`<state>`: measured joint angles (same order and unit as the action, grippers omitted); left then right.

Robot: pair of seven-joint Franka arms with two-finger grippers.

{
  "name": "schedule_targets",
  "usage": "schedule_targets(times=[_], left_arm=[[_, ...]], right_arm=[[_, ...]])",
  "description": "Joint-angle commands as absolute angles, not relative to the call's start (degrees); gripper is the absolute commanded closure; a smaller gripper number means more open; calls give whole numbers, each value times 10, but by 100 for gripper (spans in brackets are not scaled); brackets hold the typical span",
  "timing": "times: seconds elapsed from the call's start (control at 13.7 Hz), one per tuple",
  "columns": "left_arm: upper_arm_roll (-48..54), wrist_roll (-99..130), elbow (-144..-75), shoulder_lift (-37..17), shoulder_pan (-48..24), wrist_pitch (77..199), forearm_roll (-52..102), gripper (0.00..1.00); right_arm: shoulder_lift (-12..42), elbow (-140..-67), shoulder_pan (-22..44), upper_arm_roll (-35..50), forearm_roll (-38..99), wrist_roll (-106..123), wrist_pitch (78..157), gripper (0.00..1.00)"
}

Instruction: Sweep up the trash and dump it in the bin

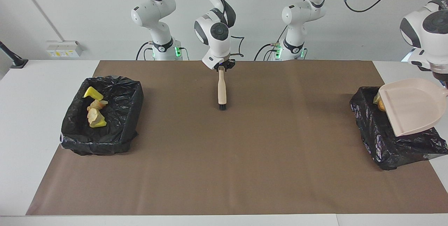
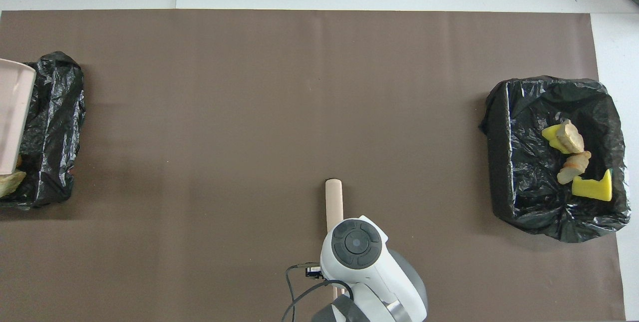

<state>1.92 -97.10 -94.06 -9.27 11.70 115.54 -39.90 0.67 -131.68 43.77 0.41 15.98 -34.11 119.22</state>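
A beige dustpan (image 1: 411, 107) hangs tilted over the black-lined bin (image 1: 385, 145) at the left arm's end of the table, held by my left gripper (image 1: 441, 79). It carries nothing. A bit of trash (image 1: 379, 104) shows in that bin beside the pan's edge; the pan hides the rest. The overhead view catches the pan (image 2: 12, 112) and a tan chunk (image 2: 9, 182) at its edge. Several yellow and tan chunks (image 1: 95, 110) lie in the other bin (image 1: 119, 138) at the right arm's end. My right gripper (image 1: 222, 67) is at the handle end of the brush (image 1: 222, 91), whose bristles rest on the mat.
A brown mat (image 1: 224, 170) covers most of the white table. The two bins stand at its two ends, and the brush is mid-table close to the robots. In the overhead view the right arm's wrist (image 2: 357, 249) hides the brush handle's near end.
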Motion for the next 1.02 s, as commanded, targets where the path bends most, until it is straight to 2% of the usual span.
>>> schedule_targets(times=[0.0, 0.15, 0.44, 0.95], left_arm=[[12, -912, -932, -98, 57, 1109, -335, 100], [13, -809, -946, -100, 10, 1084, -287, 100], [13, -532, -949, -134, -99, 1043, -222, 100], [13, -73, -942, -201, -231, 1073, -79, 100]], right_arm=[[29, -1277, 428, 6, 151, -323, 1173, 0], [32, -1257, 420, 1, 150, -323, 1169, 0], [26, -1203, 352, 1, 91, -315, 1152, 0], [18, -1124, 175, 1, 44, -310, 1118, 0]])
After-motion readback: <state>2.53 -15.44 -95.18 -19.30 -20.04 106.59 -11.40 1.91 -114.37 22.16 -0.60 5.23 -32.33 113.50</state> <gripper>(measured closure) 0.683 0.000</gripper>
